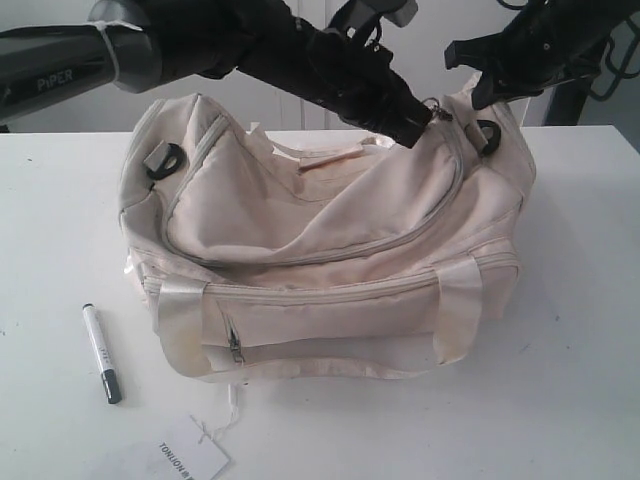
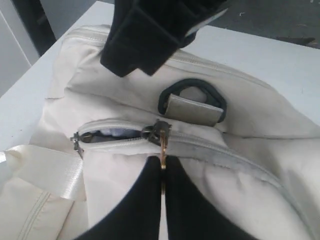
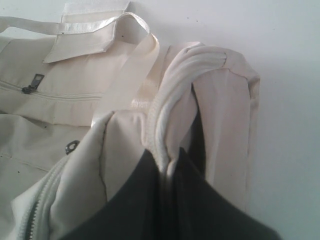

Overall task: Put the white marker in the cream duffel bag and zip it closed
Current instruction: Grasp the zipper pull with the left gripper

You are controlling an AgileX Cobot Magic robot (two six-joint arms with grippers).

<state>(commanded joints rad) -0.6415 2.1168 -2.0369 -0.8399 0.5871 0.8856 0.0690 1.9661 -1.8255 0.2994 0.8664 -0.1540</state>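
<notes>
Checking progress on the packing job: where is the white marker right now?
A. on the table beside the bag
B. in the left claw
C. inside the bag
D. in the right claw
A: the white marker lies on the table beside the cream duffel bag, while the left claw pinches the zipper pull and the right claw grips the bag's end fabric.

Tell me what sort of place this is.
Probably a robotics lab or test bench: a plain white table, two black robot arms, one marked PiPER, and a cream duffel bag, white marker and paper tag laid out.
</notes>
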